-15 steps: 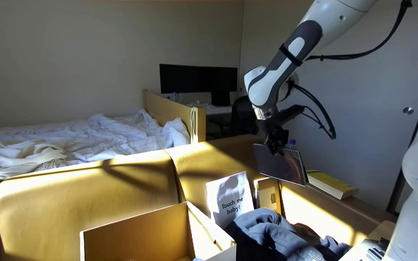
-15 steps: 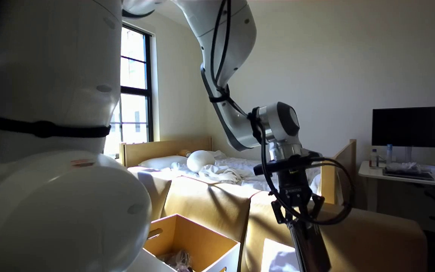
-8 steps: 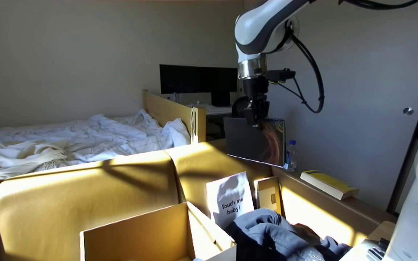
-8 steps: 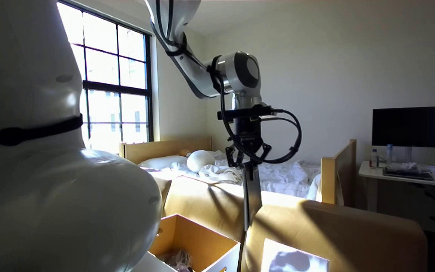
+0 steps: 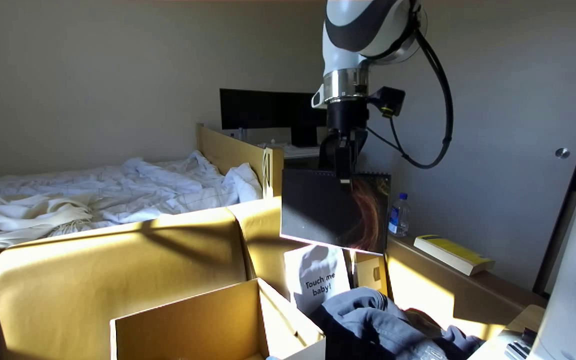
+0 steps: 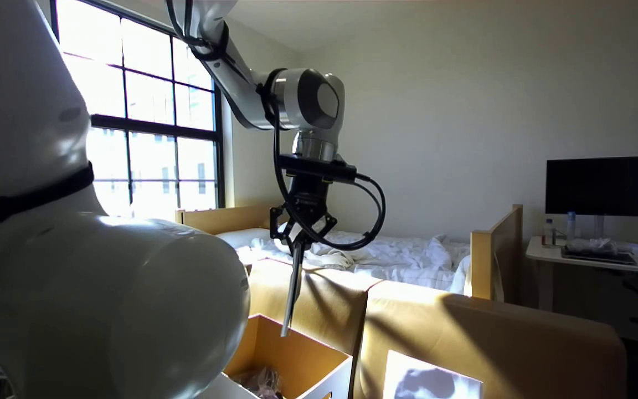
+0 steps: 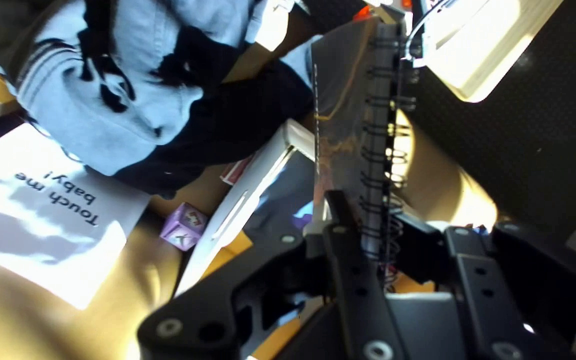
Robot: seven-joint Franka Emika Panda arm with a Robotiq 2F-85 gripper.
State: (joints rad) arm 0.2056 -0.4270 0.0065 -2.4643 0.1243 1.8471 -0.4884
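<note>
My gripper (image 5: pixel 345 175) is shut on the top, ring-bound edge of a dark spiral notebook (image 5: pixel 323 215) with a reddish wavy pattern on its cover. The notebook hangs down in the air, in front of the sofa back. Seen nearly edge-on in an exterior view, the notebook (image 6: pixel 292 293) tilts slightly, its lower end before the open box. In the wrist view the black rings of the notebook (image 7: pixel 343 90) run between the fingers, one finger (image 7: pixel 339 212) lying against the cover. Part of the far finger is hidden behind the rings.
An open box (image 5: pixel 188 325) stands on the sofa (image 5: pixel 118 260), with plastic-wrapped stuff (image 6: pixel 263 382) inside. Beside it are a "Touch me baby!" sheet (image 5: pixel 313 280) and blue-grey clothes (image 5: pixel 368 320). A bottle (image 5: pixel 400 217) and yellow book (image 5: pixel 453 254) rest on the sofa arm.
The arm has carried the notebook leftward in both exterior views. The gripper has swung from slanted to nearly vertical, and the notebook rose, then dipped a little. The grip stays the same.
</note>
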